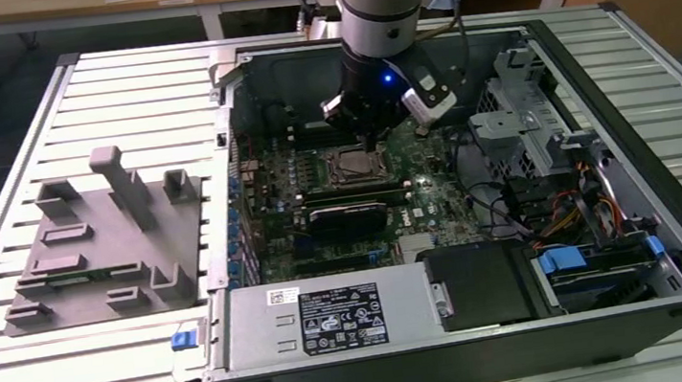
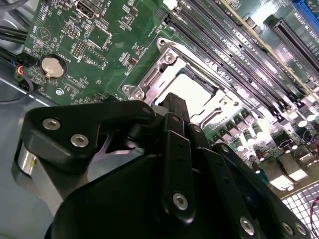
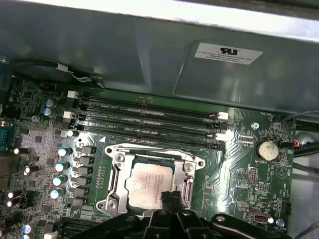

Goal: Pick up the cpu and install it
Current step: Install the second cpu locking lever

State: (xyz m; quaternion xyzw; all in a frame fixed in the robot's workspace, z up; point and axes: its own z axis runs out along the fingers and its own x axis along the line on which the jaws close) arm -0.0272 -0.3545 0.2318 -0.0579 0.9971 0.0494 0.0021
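Observation:
The cpu [image 3: 144,181] lies flat in the metal-rimmed socket frame [image 3: 115,164] on the green motherboard, its pale silver top facing up. In the second wrist view the cpu [image 2: 194,94] shows as a bright patch inside the socket frame [image 2: 164,57]. My gripper [image 3: 169,198] hangs right over one edge of the chip, its black fingers drawn together with nothing between them. I cannot tell whether the tips touch the chip. In the exterior view the gripper [image 1: 368,136] stands low inside the open computer case, just above the cpu [image 1: 357,162].
A grey moulded plastic fixture [image 1: 104,247] with upright posts sits on the slatted table at the exterior view's left. Memory slots [image 3: 149,119] run beside the socket. The case wall [image 1: 229,117], the power supply [image 1: 317,319] and the drive cage [image 1: 523,93] ring the board.

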